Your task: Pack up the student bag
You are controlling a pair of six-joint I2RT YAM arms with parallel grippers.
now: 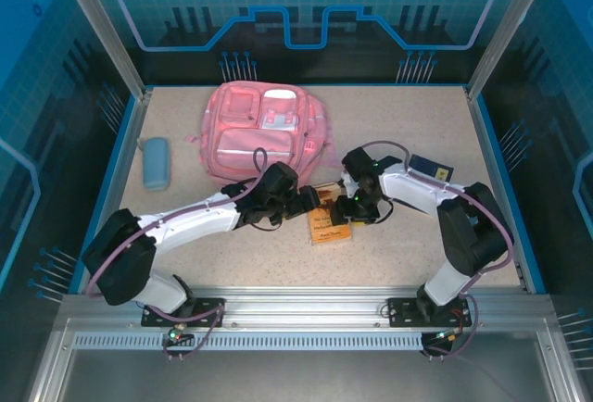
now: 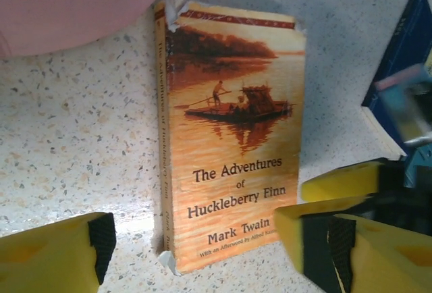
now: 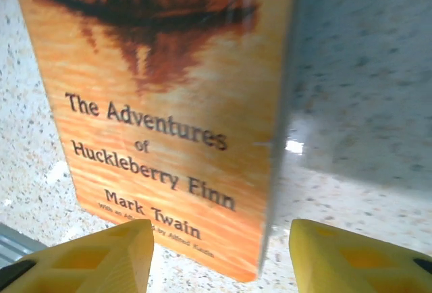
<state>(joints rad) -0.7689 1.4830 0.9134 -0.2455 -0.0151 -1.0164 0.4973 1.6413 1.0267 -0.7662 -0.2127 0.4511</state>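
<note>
Where the overhead camera looks down, a large soft pink fabric backpack (image 1: 264,133) lies flat at the back centre of the speckled table (image 1: 278,268), front pockets up. A small light-blue pencil case (image 1: 156,163) lies well to its left. Both arms meet over an orange paperback book (image 1: 330,224) just in front of the bag. A dark blue book (image 1: 429,167) lies by the right arm.

Left wrist camera adds detail: cover face up, reading "The Adventures of Huckleberry Finn", Mark Twain; top spine corner worn white. Left gripper (image 2: 196,249) spread wide, yellow fingers either side of the paperback's lower end, nothing held.

Right wrist camera: right gripper (image 3: 223,259) parted, the paperback's lower corner in the gap, neither finger seen pressing it.
</note>
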